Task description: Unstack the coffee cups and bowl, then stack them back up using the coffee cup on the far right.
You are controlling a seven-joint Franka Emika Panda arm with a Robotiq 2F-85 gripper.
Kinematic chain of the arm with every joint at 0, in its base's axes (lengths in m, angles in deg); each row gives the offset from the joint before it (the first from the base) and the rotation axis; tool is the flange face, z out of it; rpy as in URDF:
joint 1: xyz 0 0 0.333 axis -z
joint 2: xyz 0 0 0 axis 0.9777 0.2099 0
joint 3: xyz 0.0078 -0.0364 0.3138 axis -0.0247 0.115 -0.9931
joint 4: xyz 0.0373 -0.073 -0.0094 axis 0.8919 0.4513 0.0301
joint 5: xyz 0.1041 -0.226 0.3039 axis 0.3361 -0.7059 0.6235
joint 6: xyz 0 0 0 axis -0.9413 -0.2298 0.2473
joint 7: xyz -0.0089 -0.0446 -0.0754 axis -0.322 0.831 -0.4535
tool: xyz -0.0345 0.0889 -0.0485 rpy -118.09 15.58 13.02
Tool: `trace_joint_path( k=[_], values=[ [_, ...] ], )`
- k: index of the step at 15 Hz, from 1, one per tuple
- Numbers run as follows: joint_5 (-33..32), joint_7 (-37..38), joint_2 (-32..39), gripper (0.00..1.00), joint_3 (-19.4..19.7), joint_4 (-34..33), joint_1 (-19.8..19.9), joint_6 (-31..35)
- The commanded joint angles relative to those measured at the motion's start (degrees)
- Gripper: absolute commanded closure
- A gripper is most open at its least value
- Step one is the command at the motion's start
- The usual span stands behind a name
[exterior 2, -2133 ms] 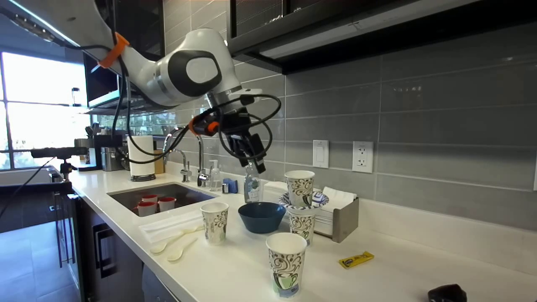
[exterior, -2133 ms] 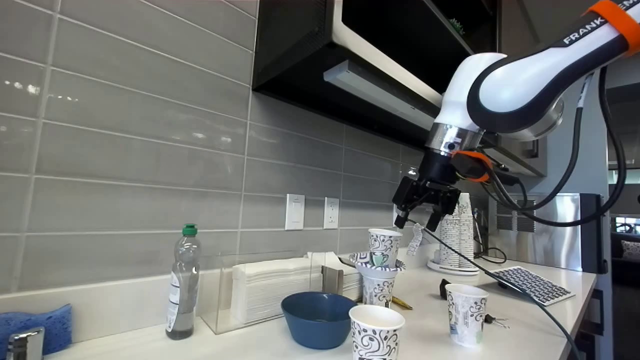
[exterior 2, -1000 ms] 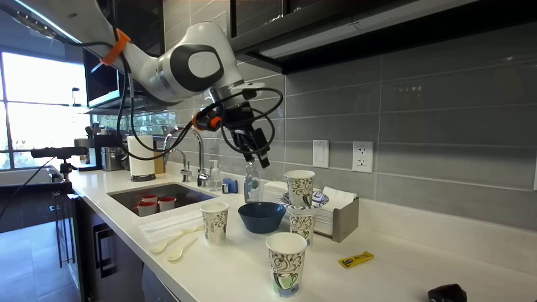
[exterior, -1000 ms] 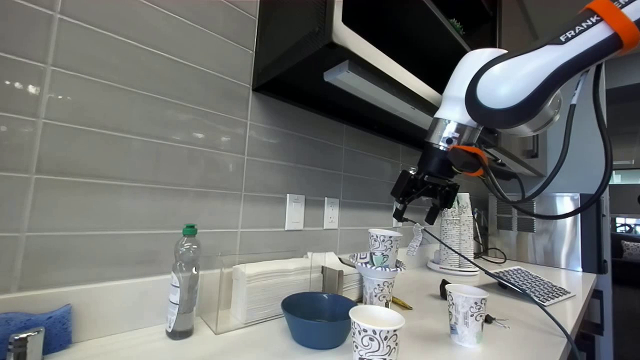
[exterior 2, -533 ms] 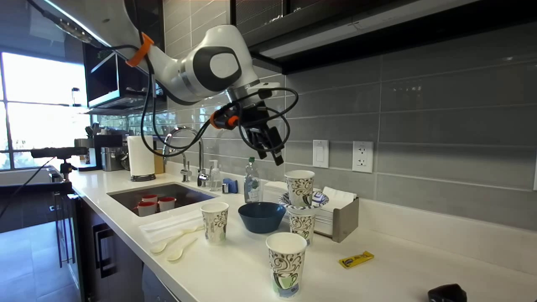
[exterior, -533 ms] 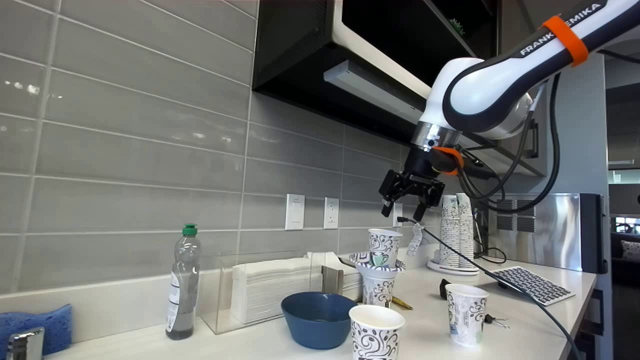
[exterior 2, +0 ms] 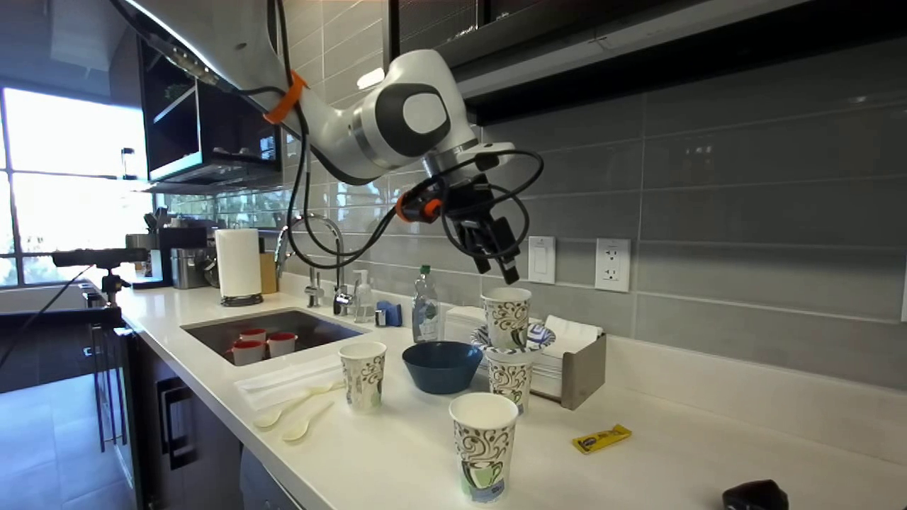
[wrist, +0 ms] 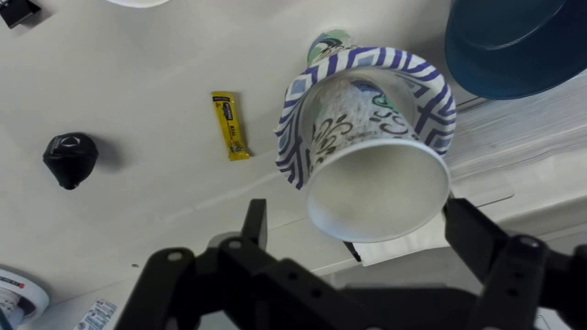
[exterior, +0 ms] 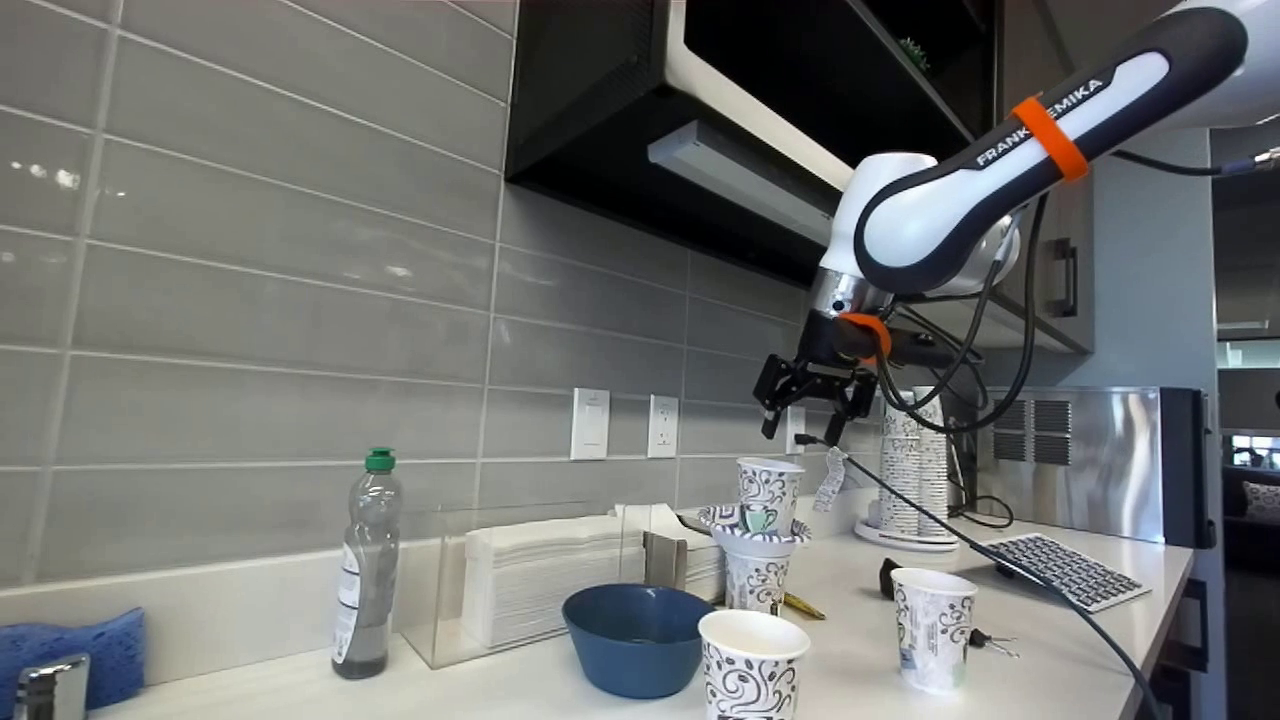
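Note:
A stack stands by the wall: an upright white patterned cup (exterior: 768, 485) in a purple-patterned paper bowl (exterior 2: 542, 340) on a lower cup (exterior 2: 510, 379). My gripper (exterior 2: 497, 273) is open and empty, a little above the top cup. In the wrist view the open fingers (wrist: 355, 201) stand either side of the top cup's rim (wrist: 378, 192), apparently not touching it. A blue bowl (exterior: 640, 650) sits beside the stack. Two single cups stand upright on the counter: one near the blue bowl (exterior 2: 363, 375), one apart from it (exterior 2: 484, 446).
A napkin holder (exterior 2: 584, 368) stands against the wall behind the stack. A yellow packet (wrist: 229, 126) and a black object (wrist: 71, 158) lie on the counter. A soap bottle (exterior: 365, 580), a hanging cable (exterior: 930, 515), tall cup stacks (exterior: 900, 480) and dark overhead cabinets (exterior: 600, 120) are nearby.
The arm has moved along the counter toward the stack, so the gripper is now over the top cup. The fingers stay open. The cups and bowls have not moved.

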Motion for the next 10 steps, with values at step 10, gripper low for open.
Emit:
trace_joint_path(
  k=[10],
  values=[
    [0.1, 3.5, 4.5, 0.23, 3.2, -2.2, -1.0, -4.2]
  ],
)
